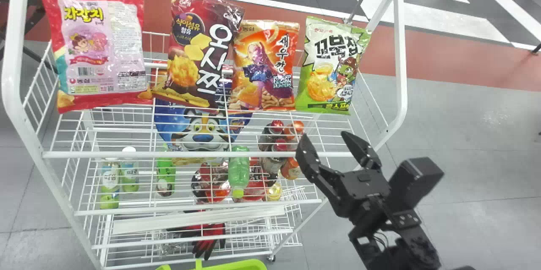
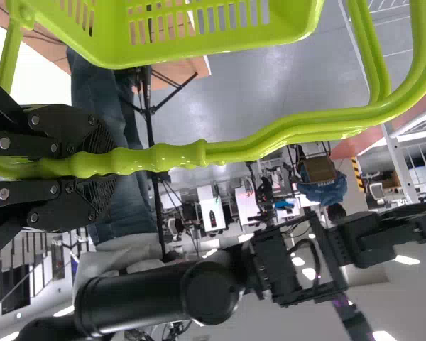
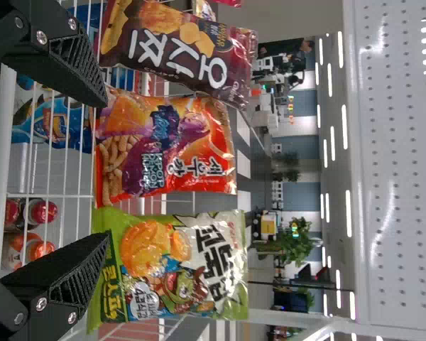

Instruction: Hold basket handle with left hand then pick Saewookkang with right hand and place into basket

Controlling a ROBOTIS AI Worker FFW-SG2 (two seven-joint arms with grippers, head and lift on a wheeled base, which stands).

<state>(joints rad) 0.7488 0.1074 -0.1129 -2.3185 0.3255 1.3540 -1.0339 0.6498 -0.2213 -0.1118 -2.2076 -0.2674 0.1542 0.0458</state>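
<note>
Boldly lettered Saewookkang (image 1: 264,67) between printed bags (image 1: 331,67), right claw (image 1: 324,135) released, left claw (image 2: 113,165) clenching basket handle (image 2: 181,155)

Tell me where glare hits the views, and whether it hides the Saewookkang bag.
Head view: small highlights on the Saewookkang bag, its front plain to see; right wrist view: ceiling lights make bright streaks beyond the bag, not covering it; left wrist view: glossy shine along the basket handle, bright ceiling lights beyond.
</note>
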